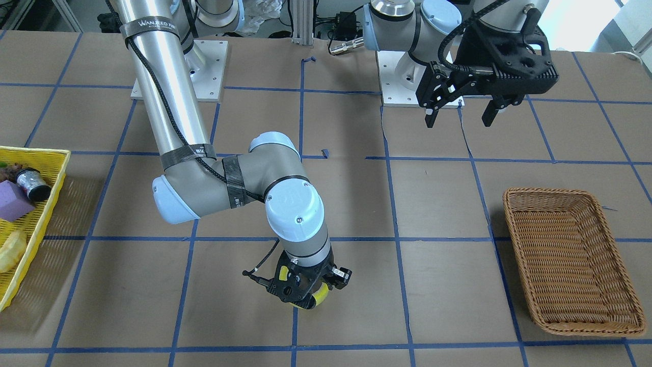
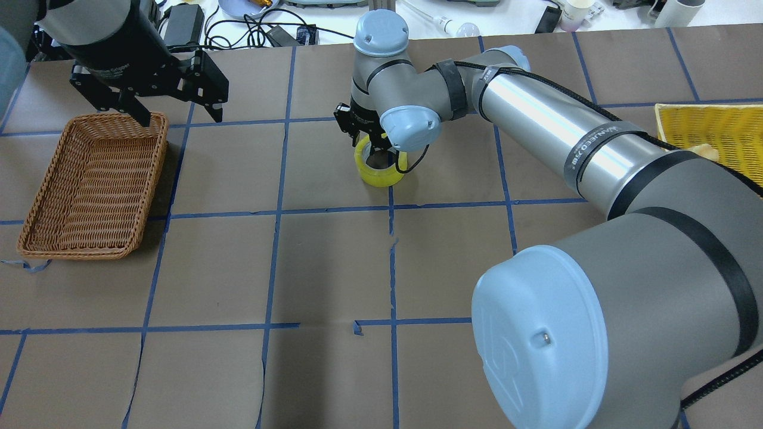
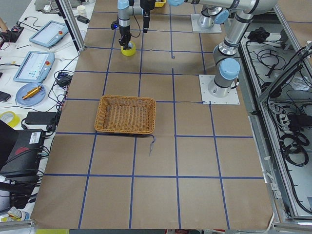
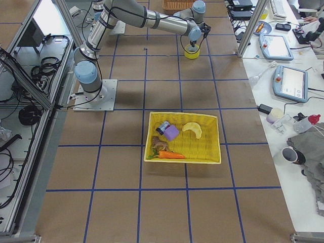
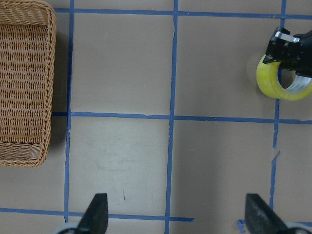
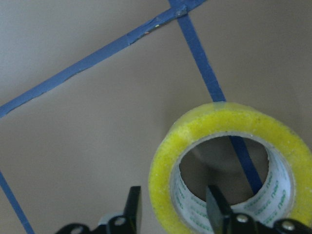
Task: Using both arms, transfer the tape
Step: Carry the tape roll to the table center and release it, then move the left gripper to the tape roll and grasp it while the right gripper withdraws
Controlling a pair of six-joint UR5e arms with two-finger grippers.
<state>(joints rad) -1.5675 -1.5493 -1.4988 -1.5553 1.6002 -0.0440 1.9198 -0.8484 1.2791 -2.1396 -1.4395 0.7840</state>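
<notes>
Reaching the right gripper down at mid-table and straddling one wall of the tape, one finger inside the core, the other outside. Setting those fingers close on either side of that wall, far narrower than a full spread; pressing the roll or standing just clear of it, impossible to tell from these views. Lying flat on the brown paper table, hole upward, on a blue grid line that is showing through the hole in the right wrist view. Appearing as a wide roll: glossy, slightly translucent lemon-yellow on the outer band and on the upper edge, white on the inner core, with small green print running around that core. Catching pale highlights along the rim in the left wrist view. Sitting between the wicker basket on the robot's left and the yellow basket on its right, well apart from both. Hanging the left gripper high above the table toward the wicker basket's side, well apart from the tape, spreading its fingers wide and gripping nothing.
</notes>
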